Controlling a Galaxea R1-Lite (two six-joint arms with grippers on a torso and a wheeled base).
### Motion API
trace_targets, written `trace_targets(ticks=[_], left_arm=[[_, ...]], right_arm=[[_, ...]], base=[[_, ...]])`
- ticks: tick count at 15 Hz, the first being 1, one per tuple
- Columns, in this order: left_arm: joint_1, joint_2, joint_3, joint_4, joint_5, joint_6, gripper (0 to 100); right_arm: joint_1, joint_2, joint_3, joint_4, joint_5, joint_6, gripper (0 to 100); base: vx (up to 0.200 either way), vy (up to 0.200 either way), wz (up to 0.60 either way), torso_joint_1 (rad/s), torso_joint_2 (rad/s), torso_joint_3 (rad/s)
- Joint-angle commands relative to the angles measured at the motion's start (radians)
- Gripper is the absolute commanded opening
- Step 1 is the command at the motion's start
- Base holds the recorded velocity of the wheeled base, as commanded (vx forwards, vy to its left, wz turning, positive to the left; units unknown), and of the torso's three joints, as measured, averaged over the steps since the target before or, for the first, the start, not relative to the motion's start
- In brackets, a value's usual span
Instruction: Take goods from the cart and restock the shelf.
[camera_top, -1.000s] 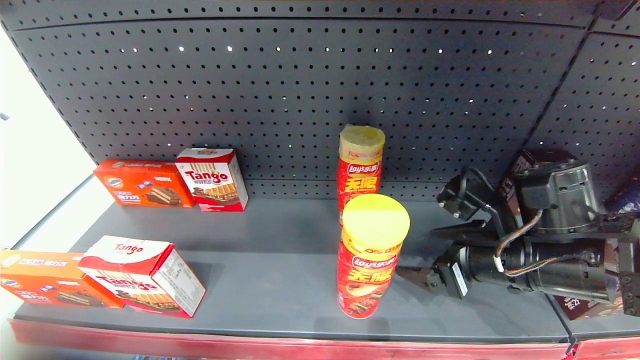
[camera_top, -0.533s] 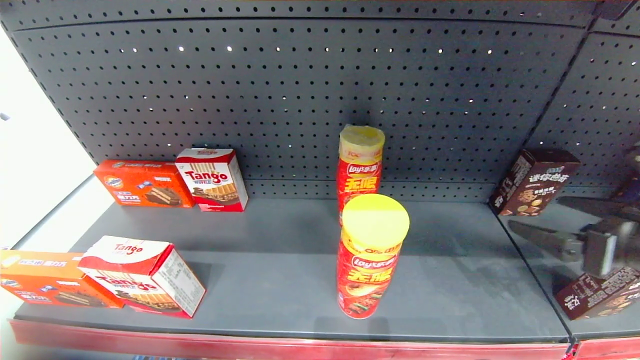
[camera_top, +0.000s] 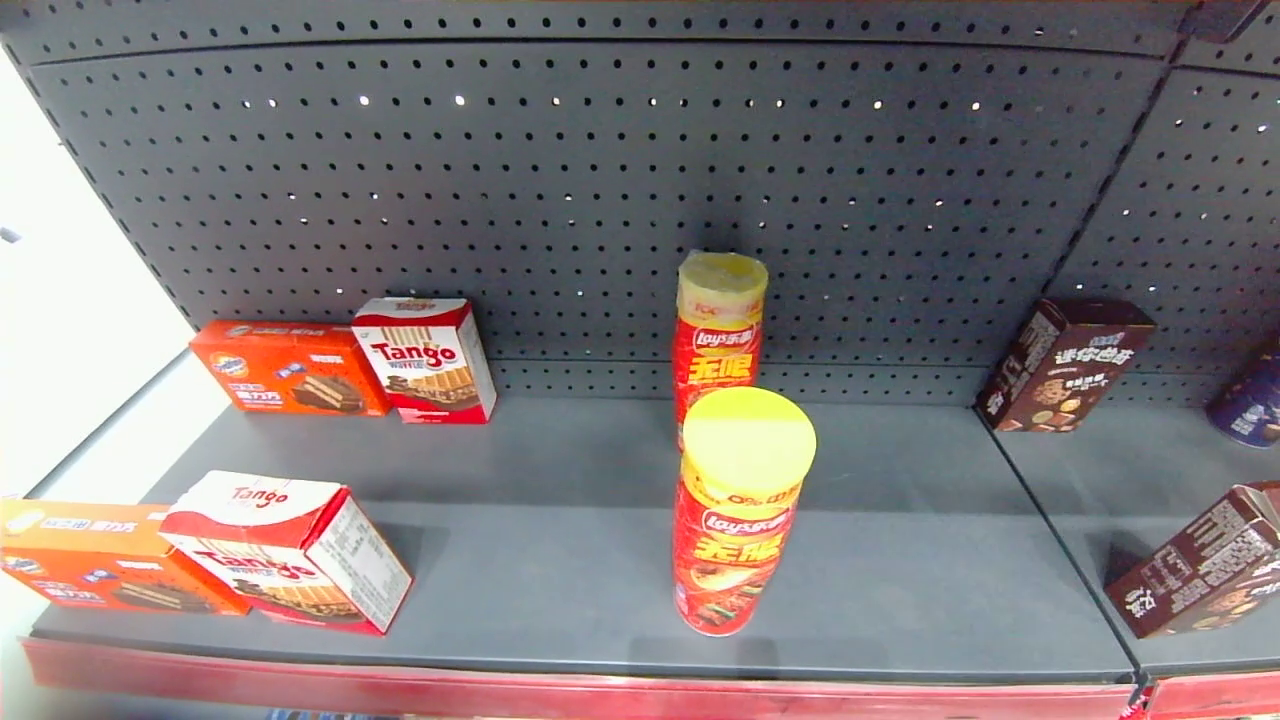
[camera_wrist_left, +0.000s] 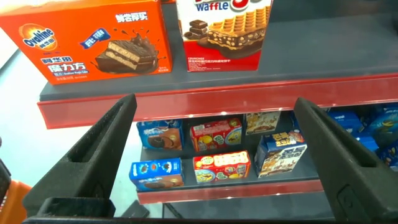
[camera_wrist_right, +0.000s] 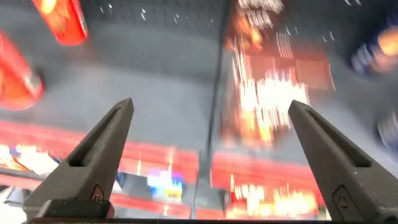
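2 red cardboard chip tubes w/ yellow lids upright on grey metal shelf (camera_top: 560, 540): front tube (camera_top: 740, 520), rear tube (camera_top: 718, 330), both out past one R gripper (camera_wrist_right: 211, 104) finger. R jaws wide, empty; blurred brown box (camera_wrist_right: 273, 87) beyond gap. L gripper (camera_wrist_left: 214, 102) jaws wide, empty; orange snack box (camera_wrist_left: 102, 40) and red-white waffle box (camera_wrist_left: 224, 31) beyond them.

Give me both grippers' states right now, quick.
Left gripper: open, jaws wide apart, holding nothing.
Right gripper: open, jaws wide apart, holding nothing.
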Motion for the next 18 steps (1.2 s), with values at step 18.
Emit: trace_targets(ticks=[18], left_arm=[[0.002, 0.001, 0.0, -0.001, 0.003, -0.008, 100]], right_arm=[[0.005, -0.248, 0.25, -0.065, -0.104, 0.075, 100]], base=[[0.0, 0.0, 0.0, 0.0, 0.0, 0.0]])
